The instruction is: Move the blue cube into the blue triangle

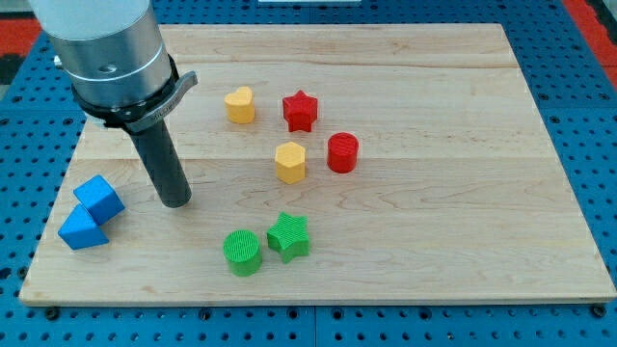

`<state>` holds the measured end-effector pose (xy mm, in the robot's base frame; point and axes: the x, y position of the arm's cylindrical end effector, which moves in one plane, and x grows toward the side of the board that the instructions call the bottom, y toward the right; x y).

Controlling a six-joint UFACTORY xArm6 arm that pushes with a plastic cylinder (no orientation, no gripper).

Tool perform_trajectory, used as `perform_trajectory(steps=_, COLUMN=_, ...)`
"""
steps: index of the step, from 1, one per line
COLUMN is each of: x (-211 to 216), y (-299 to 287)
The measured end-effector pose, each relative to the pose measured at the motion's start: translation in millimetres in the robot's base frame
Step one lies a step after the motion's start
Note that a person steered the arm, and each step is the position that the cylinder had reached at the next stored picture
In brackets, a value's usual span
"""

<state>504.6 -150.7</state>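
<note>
The blue cube (98,198) sits near the board's left edge, touching the blue triangle (81,229) just below and left of it. My tip (175,201) rests on the board to the right of the blue cube, with a clear gap between them. The dark rod rises up and left to the grey arm body at the view's top left.
A yellow heart (240,104), red star (300,110), red cylinder (342,152) and yellow hexagon (290,161) stand at the board's middle top. A green cylinder (242,252) and green star (288,236) sit lower middle. The wooden board (463,193) lies on a blue pegboard.
</note>
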Motion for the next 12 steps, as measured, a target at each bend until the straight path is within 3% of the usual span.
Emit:
perform_trajectory(steps=11, x=-1, y=2)
perform_trajectory(steps=12, x=7, y=71)
